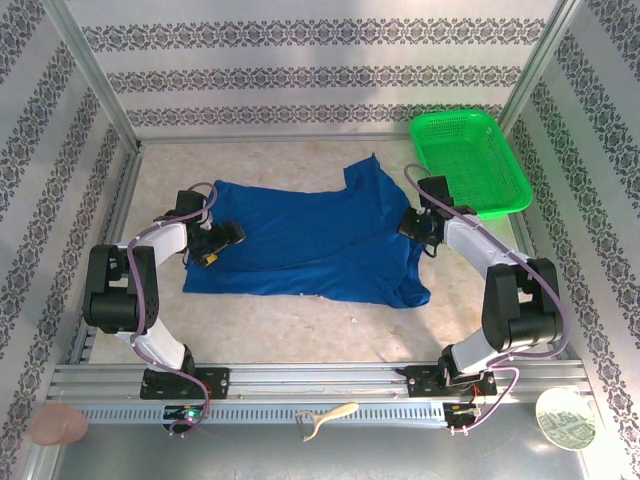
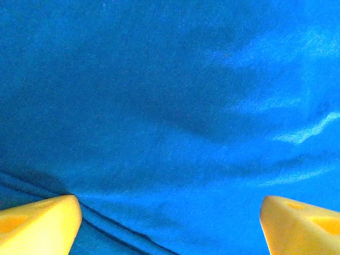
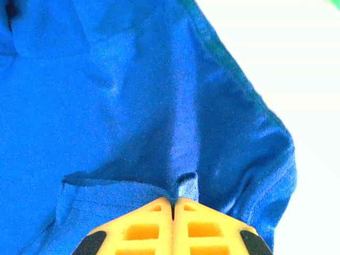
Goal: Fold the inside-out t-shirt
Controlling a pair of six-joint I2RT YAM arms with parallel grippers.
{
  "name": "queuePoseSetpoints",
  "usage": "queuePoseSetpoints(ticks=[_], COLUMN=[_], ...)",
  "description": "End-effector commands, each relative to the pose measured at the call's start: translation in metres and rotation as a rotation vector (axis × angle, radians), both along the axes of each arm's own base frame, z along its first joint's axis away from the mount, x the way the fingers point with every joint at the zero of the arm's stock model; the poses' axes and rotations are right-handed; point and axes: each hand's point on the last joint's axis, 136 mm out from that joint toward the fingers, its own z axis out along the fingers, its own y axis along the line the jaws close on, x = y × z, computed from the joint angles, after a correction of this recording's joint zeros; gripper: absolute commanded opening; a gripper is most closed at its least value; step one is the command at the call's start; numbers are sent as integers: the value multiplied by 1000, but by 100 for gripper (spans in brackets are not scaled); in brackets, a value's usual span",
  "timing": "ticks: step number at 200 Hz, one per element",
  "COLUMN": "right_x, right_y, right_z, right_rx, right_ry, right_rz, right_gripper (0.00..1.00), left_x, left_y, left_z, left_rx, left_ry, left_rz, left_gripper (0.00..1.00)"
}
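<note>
Right gripper point(image 3: 173, 202) clenched a fold of the t-shirt point(image 1: 310, 240) at three o'clock (its edge); left gripper point(image 1: 218, 245), at nine, gaped wide.

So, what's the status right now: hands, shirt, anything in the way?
Left gripper open over the shirt. Right gripper shut on shirt's edge. Shirt spread out, not yet folded. Basket off to the side.
</note>
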Motion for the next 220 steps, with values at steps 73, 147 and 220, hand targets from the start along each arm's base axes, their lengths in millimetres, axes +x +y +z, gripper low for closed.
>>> queuePoseSetpoints(ticks=[73, 147, 220], right_x=[-27, -81, -161], right_y=[42, 87, 50], right_z=[39, -47, -89], right_rx=[93, 161, 206], right_ry=[-84, 63, 168], right_rz=[78, 23, -200], right_gripper=[44, 44, 46], left_x=[18, 2, -68], left_y=[-7, -23, -12], left_z=[67, -14, -53], left_rx=[-21, -133, -102], left_ry=[-145, -23, 109], left_rz=[-9, 31, 158], left_gripper=[90, 90, 91])
